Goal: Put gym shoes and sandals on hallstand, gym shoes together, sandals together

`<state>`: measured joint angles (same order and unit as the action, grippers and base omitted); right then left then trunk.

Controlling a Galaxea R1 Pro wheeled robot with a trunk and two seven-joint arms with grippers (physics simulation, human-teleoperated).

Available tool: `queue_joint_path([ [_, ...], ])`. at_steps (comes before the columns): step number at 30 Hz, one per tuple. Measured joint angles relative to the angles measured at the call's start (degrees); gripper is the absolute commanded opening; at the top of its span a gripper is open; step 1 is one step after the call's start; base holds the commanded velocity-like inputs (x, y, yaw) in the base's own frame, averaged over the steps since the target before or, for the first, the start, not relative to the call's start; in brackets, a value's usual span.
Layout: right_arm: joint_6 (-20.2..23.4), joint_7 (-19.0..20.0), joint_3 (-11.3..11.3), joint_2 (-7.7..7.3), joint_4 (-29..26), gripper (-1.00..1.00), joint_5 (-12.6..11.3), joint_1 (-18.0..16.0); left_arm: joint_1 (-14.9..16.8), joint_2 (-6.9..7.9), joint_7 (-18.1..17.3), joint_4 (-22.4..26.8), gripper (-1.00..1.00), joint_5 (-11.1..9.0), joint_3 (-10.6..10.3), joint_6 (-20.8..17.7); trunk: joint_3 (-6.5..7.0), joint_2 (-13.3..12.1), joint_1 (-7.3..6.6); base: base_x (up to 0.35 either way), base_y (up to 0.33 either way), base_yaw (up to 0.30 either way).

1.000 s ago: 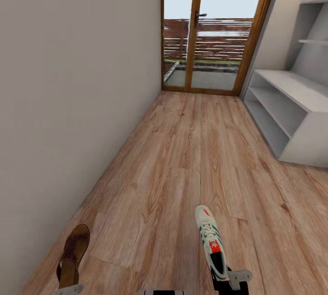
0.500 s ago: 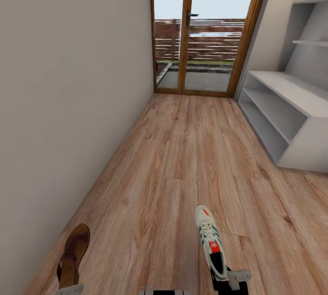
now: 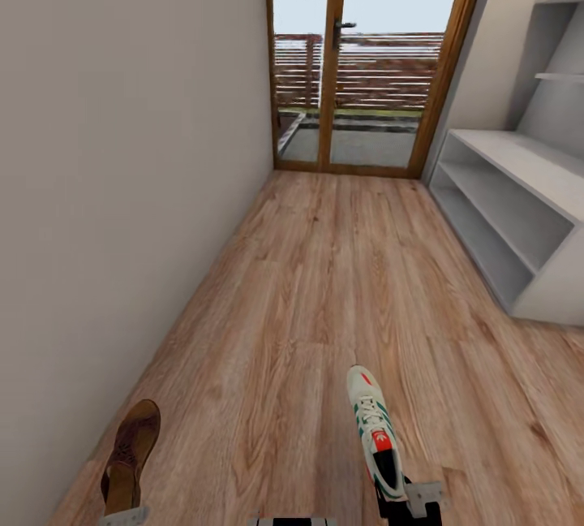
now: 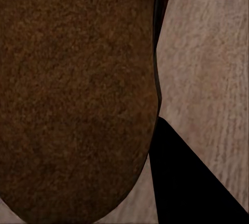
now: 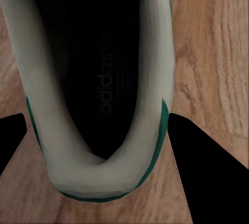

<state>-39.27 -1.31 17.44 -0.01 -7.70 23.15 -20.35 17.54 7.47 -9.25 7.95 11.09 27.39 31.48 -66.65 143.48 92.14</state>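
I have one shoe in each gripper, carried low and out in front so I can watch both from the head camera. The left gripper (image 3: 123,516) sits at about 7 o'clock in that view and appears closed on the heel end of a brown sandal (image 3: 130,457), whose toe points away from me toward 12 o'clock. From the left wrist, the sandal's brown surface (image 4: 78,94) sits right up against the lens, with a dark finger (image 4: 192,182) alongside it, so I judge the grip firm, though the jaws themselves are mostly hidden.

The right gripper (image 3: 410,506) at about 5 o'clock is clamped on the heel of a gym shoe (image 3: 375,433), white with green stripes and a red-orange tongue patch, toe pointing ahead. The right wrist looks straight down into the gym shoe's dark opening (image 5: 98,79), black fingers (image 5: 207,172) flanking the heel collar. Gripping by the heel keeps the long axis forward, which should make sliding each shoe onto a shelf simpler.

The hallstand (image 3: 519,201) stands at about 2 o'clock, against the right wall, well apart from both shoes; nothing rests on the parts of it I can see. The corridor floor (image 3: 324,282) runs between me and the glass door (image 3: 357,63) at 12 o'clock. I judge the next need is turning toward the rack
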Motion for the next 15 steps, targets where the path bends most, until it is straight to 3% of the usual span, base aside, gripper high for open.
queue_joint_path([
  [15,0.00,0.03,0.01,0.00,0.00,-1.00,0.04,0.00,0.00,0.00,0.03,0.01,-1.00,0.00,0.08,0.00,0.00,0.00,0.00,0.339,0.000,0.000],
])
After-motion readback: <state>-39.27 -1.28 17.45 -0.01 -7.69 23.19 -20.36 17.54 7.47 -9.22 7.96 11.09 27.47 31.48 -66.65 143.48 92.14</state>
